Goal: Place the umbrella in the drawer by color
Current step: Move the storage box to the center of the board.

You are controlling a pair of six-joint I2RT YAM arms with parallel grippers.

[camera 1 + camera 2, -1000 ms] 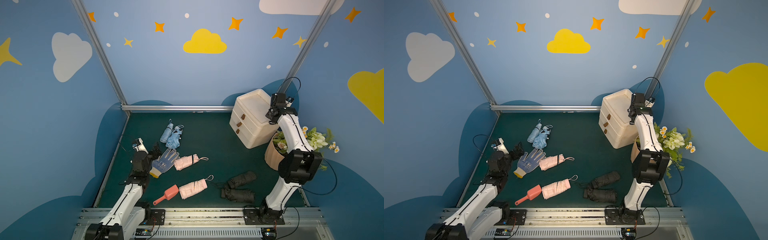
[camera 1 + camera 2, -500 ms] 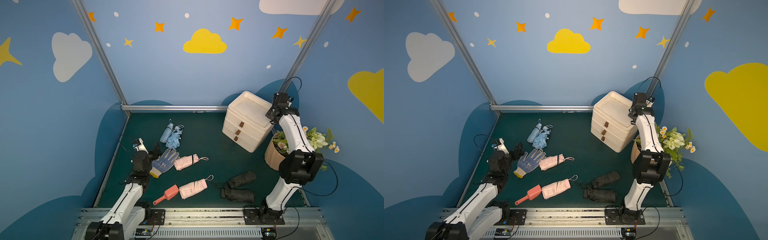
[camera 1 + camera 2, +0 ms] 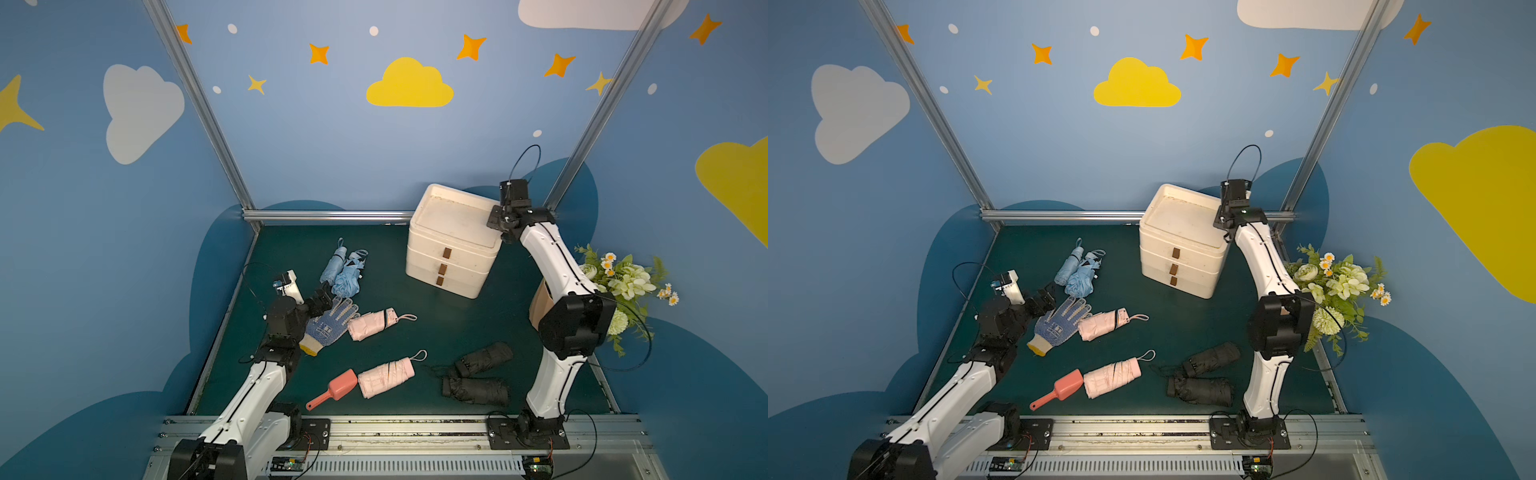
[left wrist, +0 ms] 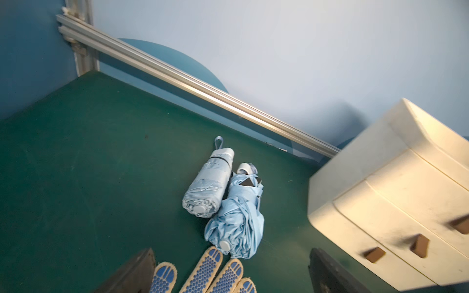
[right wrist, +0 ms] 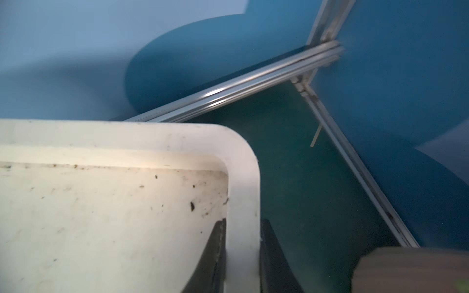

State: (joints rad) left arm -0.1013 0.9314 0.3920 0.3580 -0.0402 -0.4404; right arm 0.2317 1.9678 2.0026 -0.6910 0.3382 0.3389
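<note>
A: What lies where?
B: Blue umbrellas (image 3: 343, 272) lie side by side on the green mat (image 3: 457, 328), toward the back rail (image 3: 328, 216); pink umbrellas (image 3: 372, 324) in the middle; black umbrellas (image 3: 478, 376) front right. The drawers (image 3: 451, 253) stand back right, shut.
A: Grippers?
B: Your right gripper (image 5: 242, 228) pinches the drawers' top rim. Your left gripper (image 4: 231, 263) gapes wide, empty, over a glove (image 3: 328, 324). Flowers (image 3: 623, 282) by the right wall. Blue walls (image 3: 311, 145), clouds, stars.

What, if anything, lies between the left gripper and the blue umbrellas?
The glove: its fingers lie between the open left gripper and the blue umbrellas, with their tips right at the looser one. Nothing else visible intervenes.
</note>
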